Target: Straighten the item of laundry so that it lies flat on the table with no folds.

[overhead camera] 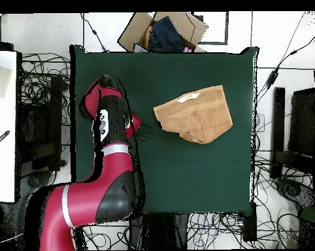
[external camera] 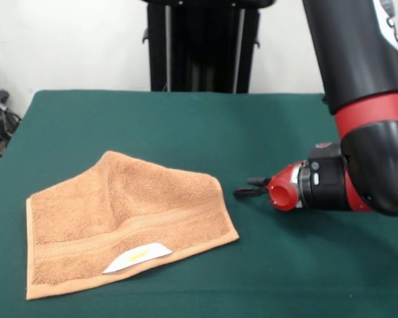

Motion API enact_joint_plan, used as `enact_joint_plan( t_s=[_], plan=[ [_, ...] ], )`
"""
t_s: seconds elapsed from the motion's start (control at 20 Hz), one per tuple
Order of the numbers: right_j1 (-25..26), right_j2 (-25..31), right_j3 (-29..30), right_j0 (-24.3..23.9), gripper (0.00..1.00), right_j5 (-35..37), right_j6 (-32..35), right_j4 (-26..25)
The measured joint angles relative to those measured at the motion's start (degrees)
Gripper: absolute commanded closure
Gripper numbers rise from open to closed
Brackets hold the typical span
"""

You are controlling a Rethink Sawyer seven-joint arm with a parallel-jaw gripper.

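Spreading under everything, the green table [external camera: 152,126] takes up most of the front view. Next in size, the red and black arm [overhead camera: 98,189] reaches low over the table, its wrist turned sideways toward the laundry. The orange-tan towel [external camera: 119,222] lies toward one side of the table, clear of the arm; its far part is folded over on itself, so the outline tapers to a peak, while the edge with the woven band and white label [external camera: 138,257] lies flat. Smallest, the end effector [external camera: 251,187] hangs just beside the towel's nearest corner, holding nothing, its two dark fingers slightly parted as far as the front view shows. The risk I judge likeliest: pinching both layers at that corner would drag the whole towel along instead of opening the fold, or bunch it further.
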Motion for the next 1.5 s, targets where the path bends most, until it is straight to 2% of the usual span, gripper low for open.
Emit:
enact_joint_plan(
  t_s=[0.5, 1.5],
  plan=[
    [2.31, 0.12, -4.32, -0.08, 0.00, 3.86, -0.01, -0.36],
    [2.35, 0.11, -4.38, 0.16, 0.00, 3.99, -0.01, -0.77]
  ],
)
